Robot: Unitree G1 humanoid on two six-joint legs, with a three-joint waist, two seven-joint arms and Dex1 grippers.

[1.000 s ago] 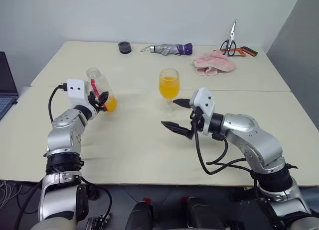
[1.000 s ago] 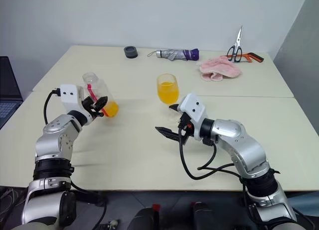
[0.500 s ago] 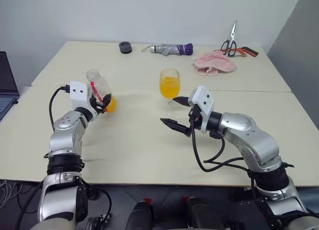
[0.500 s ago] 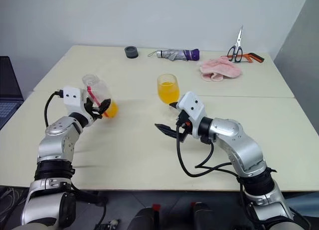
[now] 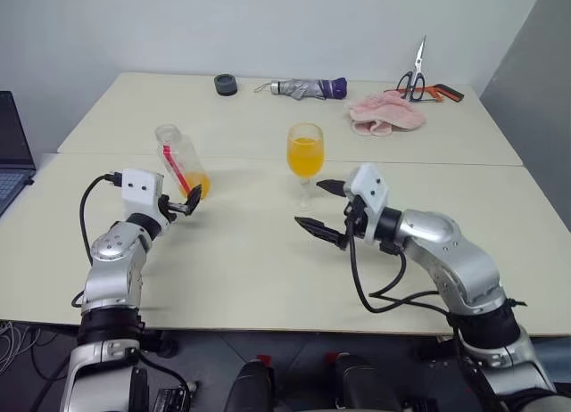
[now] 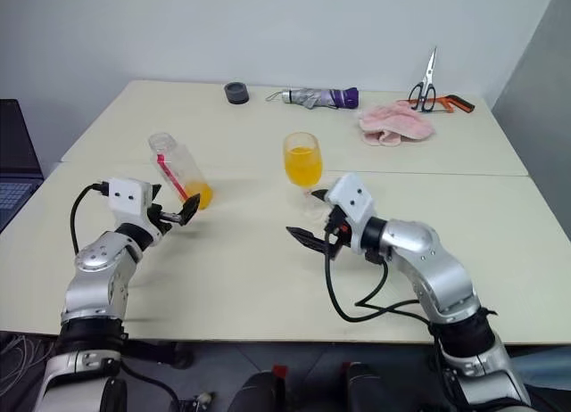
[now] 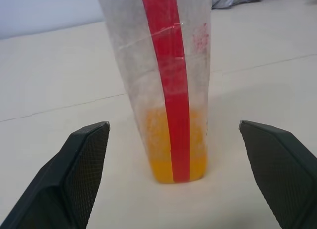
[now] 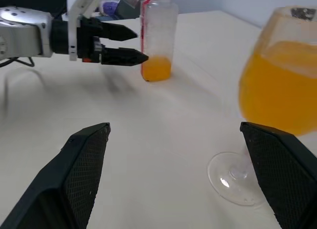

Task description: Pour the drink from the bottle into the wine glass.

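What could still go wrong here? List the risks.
1. The bottle stands uncapped with drink left at its bottom, close ahead of the open left gripper; a forward nudge might tip it.
2. The wine glass is well filled on a thin stem beside the open right gripper; a swing could topple it.

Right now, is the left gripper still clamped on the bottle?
No. The left gripper stands open, its fingers apart and short of the bottle, which stands on the table unheld.
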